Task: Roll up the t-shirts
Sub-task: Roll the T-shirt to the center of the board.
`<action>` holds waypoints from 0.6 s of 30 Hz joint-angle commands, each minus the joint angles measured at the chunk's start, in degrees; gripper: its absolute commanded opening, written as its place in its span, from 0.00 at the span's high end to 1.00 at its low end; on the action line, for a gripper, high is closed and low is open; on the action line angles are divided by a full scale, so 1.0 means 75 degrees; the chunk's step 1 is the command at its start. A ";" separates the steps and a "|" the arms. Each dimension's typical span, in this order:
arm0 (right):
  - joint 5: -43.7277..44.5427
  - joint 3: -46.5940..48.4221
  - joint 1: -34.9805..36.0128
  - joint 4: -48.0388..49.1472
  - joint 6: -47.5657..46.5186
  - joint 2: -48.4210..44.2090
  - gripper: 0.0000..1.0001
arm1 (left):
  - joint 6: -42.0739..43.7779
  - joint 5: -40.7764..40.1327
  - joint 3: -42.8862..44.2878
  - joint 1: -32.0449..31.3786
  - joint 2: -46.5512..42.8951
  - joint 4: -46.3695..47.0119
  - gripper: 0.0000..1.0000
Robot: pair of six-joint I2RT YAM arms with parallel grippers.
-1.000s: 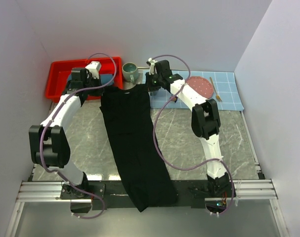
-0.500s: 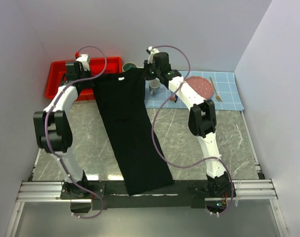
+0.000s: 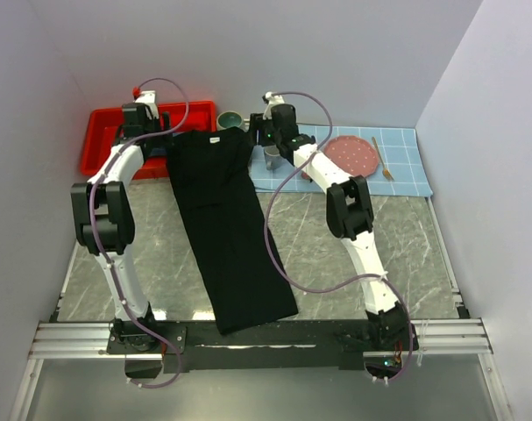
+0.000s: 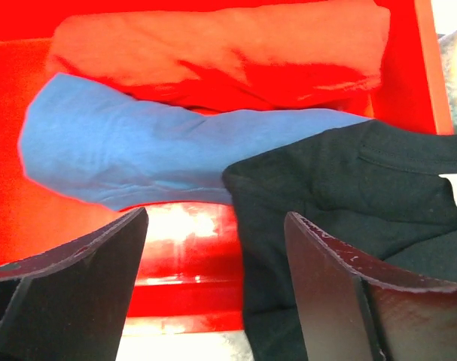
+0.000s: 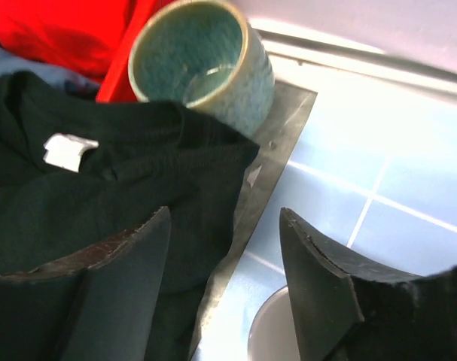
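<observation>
The left gripper [image 4: 214,216] and the right gripper [image 5: 225,212] are both open and empty at the collar of the black t-shirt [image 3: 226,219]. Its long axis runs from 12 to 6 o'clock.

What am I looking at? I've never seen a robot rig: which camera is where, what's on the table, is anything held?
Two white robot arms, left and right, stand at the near edge of the table. One picture looks down from above; the others come from a camera on each wrist, dark fingers in front. A black t-shirt lies on the table. The left gripper faces a red bin holding a blue rolled t-shirt; the right gripper is near a teal mug. Both are open, holding nothing.
</observation>
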 commanded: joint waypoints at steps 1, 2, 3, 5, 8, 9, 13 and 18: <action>-0.0545 -0.0089 -0.0256 0.0666 0.0130 -0.1270 0.31 | -0.0188 -0.0184 0.0053 0.0059 -0.1397 -0.0093 0.20; -0.0732 -0.0554 -0.0326 0.0700 0.0142 -0.1760 0.31 | 0.0021 0.0107 -0.0158 0.0059 -0.1680 -0.0129 0.19; -0.0955 -0.0930 -0.0361 0.0724 0.0084 -0.2078 0.31 | 0.0162 0.0424 -0.0404 0.0059 -0.1973 -0.0141 0.19; -0.1576 -0.2249 -0.0397 0.1110 -0.0196 -0.3105 0.30 | 0.0919 0.1579 -0.1224 0.0036 -0.2922 -0.0328 0.17; -0.2455 -0.4252 -0.0385 0.1112 -0.1425 -0.4616 0.29 | 0.2068 0.2942 -0.2407 -0.0115 -0.4199 -0.1087 0.16; -0.2700 -0.4749 -0.0373 0.1007 -0.2345 -0.4984 0.29 | 0.2433 0.3619 -0.2665 -0.0233 -0.4493 -0.1403 0.16; -0.3557 -0.7094 -0.0385 -0.0035 -0.5149 -0.6788 0.30 | 0.4367 0.4375 -0.4175 -0.1403 -0.6108 -0.2974 0.16; -0.4505 -0.9474 -0.0373 -0.2284 -0.9443 -0.8829 0.32 | 0.6489 0.4341 -0.5654 -0.3618 -0.7435 -0.3960 0.16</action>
